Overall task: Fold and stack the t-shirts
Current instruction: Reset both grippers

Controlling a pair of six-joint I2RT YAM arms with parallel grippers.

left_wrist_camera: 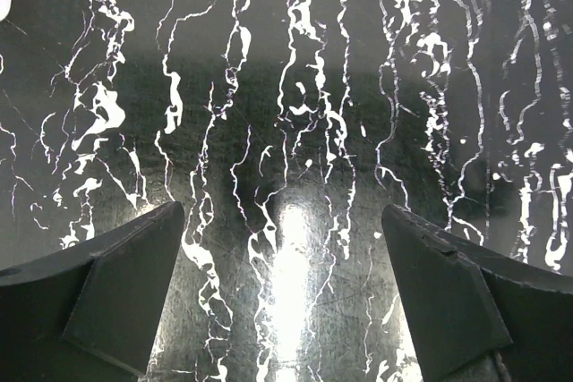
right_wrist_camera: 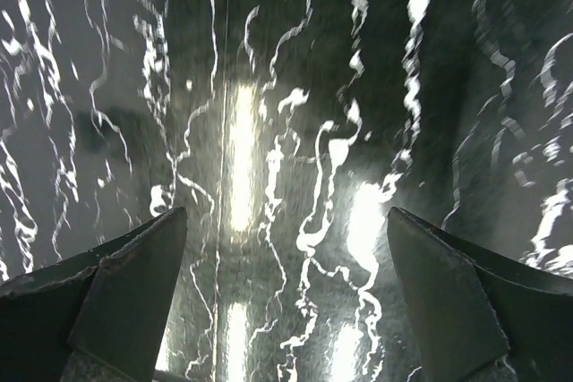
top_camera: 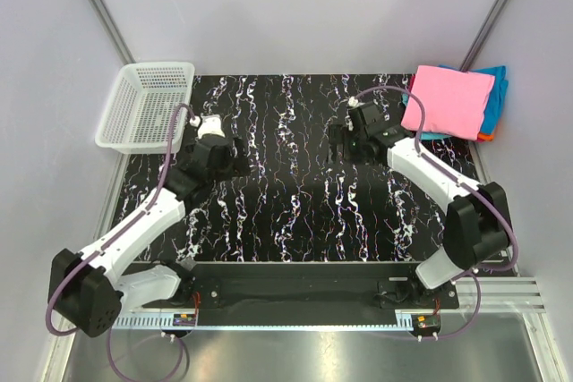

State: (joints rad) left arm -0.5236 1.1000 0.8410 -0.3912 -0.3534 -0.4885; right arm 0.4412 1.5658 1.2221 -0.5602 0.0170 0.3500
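The t-shirts lie folded in one stack at the table's far right corner. A bright pink one (top_camera: 448, 100) is on top, a teal-blue one (top_camera: 500, 94) sticks out beneath it, and an orange edge (top_camera: 484, 137) shows at the bottom. My right gripper (top_camera: 338, 142) hangs open over bare table just left of the stack, not touching it. In the right wrist view the gripper (right_wrist_camera: 286, 221) has only marble surface between its dark fingers (right_wrist_camera: 448, 301). My left gripper (top_camera: 236, 160) is open over the left part of the table. Its wrist view shows the gripper (left_wrist_camera: 282, 221) empty.
A white mesh basket (top_camera: 112, 118) stands at the far left corner, just behind the left wrist. The black marble-patterned table top (top_camera: 286, 203) runs between the two arms. Grey walls close in the back and both sides.
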